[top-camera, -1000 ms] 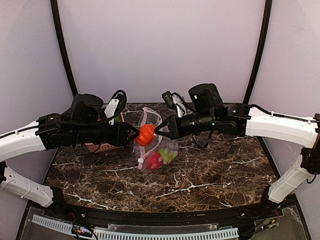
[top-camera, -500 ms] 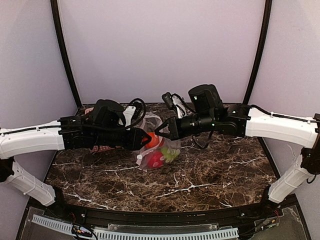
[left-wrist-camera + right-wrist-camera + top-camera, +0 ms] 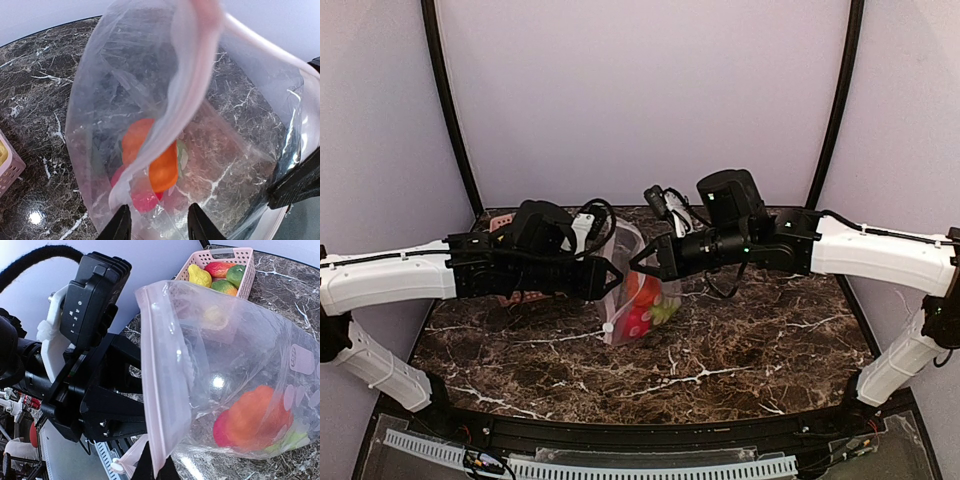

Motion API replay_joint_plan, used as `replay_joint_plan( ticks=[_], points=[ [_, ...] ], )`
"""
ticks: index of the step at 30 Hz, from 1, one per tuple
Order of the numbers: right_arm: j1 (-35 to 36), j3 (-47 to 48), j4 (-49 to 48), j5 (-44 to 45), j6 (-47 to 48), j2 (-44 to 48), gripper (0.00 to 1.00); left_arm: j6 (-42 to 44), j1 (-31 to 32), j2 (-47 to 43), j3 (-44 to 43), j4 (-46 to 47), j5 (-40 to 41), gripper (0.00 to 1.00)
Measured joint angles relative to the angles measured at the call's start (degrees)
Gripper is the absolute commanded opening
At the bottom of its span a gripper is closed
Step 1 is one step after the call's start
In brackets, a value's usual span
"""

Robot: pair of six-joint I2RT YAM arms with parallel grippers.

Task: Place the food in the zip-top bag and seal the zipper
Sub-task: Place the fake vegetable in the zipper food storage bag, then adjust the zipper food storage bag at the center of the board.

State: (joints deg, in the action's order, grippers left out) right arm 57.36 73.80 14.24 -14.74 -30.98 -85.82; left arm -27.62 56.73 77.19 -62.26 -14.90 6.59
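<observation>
Some of the food (image 3: 159, 170) is in the zip-top bag (image 3: 626, 243), mouth held up!
See the right tool (image 3: 154, 466) clamped on the zipper (image 3: 159, 410) at the bag's top edge; the left tool (image 3: 159, 227), jaws parted on nothing, sits at its mouth; worktop (image 3: 740, 350) lies broad in front.

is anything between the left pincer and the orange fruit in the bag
Yes. In the left wrist view a fold of the zip-top bag, edged by its pink zipper strip, hangs across the orange fruit, between it and the open left pincer.

zip-top bag (image 3: 125, 90) clear crinkly plastic, glossy; food (image 3: 255, 415) glossy plastic; table (image 3: 740, 360) polished dark marble; basket (image 3: 222, 251) pink slotted plastic
</observation>
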Motion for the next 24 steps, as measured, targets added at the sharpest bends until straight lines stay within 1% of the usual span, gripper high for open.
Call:
replay_joint_plan(
  ticks=[5,7,8,11,15,18,24],
  points=[
    [0.0,-0.2,-0.1,0.0,0.0,0.1,0.00,0.7,-0.4,0.0,-0.9,-0.5,-0.1,0.45],
    [0.0,-0.5,-0.1,0.1,0.0,0.2,0.00,1.1,-1.0,-0.5,-1.6,-1.1,-0.5,0.49],
    [0.0,-0.6,-0.1,0.2,0.0,0.3,0.00,1.2,-1.3,-1.0,-1.6,-1.2,-0.7,0.52],
    [0.0,-0.9,-0.1,0.4,0.0,0.3,0.00,1.2,-3.0,-4.2,-1.7,-2.0,-3.0,0.57],
    [0.0,-1.0,-0.1,0.5,0.0,0.3,0.00,-0.2,-4.6,-8.3,-1.6,-1.9,-6.4,0.58],
    [0.0,-1.0,-0.1,0.4,0.0,0.3,0.00,-2.4,-5.2,-9.9,0.3,0.0,-9.4,0.58],
    [0.0,-1.0,-0.1,0.4,0.0,0.3,0.00,-6.5,-5.7,-7.9,5.8,4.1,-14.9,0.58]
  ],
)
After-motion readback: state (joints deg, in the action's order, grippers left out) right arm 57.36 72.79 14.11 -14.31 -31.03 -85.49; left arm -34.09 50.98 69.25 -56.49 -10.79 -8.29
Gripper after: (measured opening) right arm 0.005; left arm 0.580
